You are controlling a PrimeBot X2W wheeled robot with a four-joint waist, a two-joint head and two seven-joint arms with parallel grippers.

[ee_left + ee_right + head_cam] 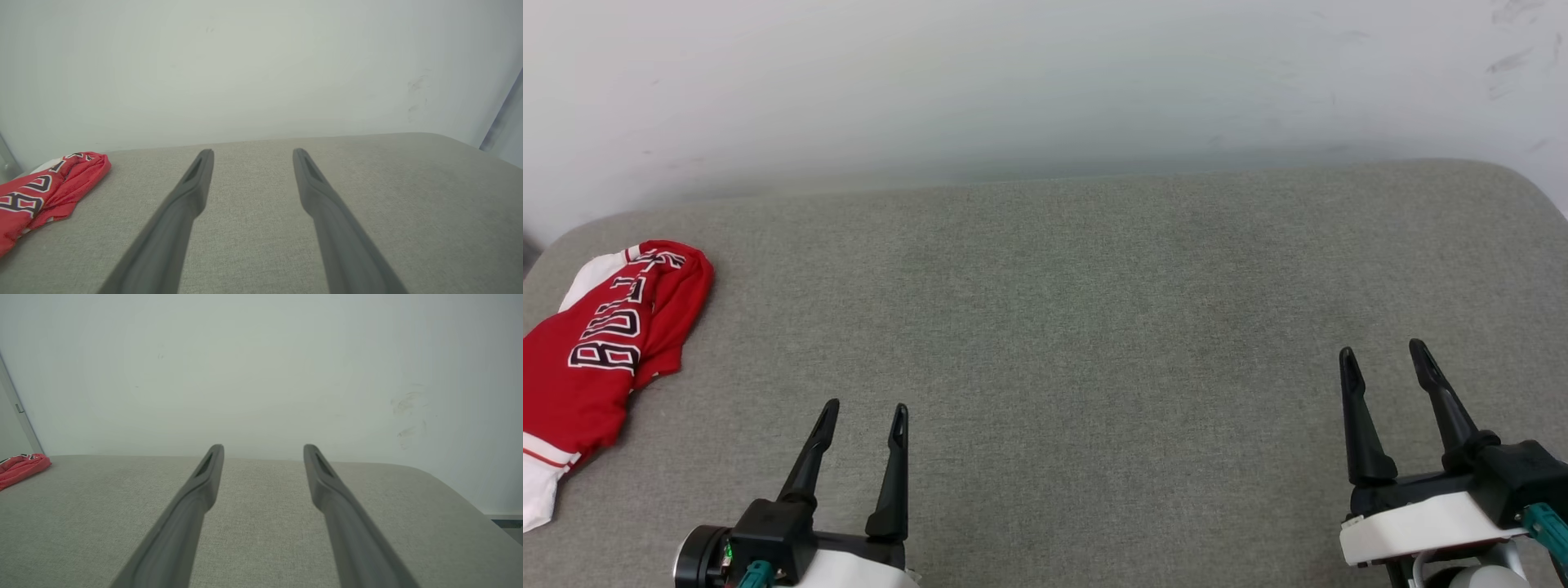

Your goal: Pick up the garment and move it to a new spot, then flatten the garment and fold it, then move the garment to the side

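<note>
Where the grey pad [1094, 310] curved away at its far left, the jersey [600, 343] lay crumpled in a loose heap. Red cloth was uppermost, with a white sleeve at the far end, striped trim and more white at the near end, and part of the black "BULLS" lettering across a fold. It rested by the pad's left edge, well apart from both grippers. To its right, low in the head view, the left gripper [866, 407] hung above the pad with its 2 dark fingers spread apart and nothing between them. In the left wrist view the jersey [45, 192] sat off to the left of those fingers, clear of them. The pad's grey weave stretched between the 2 grippers. At the far right the right gripper [1382, 349] pointed toward the pale wall [1045, 82], its 2 fingers likewise parted and empty — in its wrist view the jersey [20, 467] was a small red shape at the left edge.
</note>
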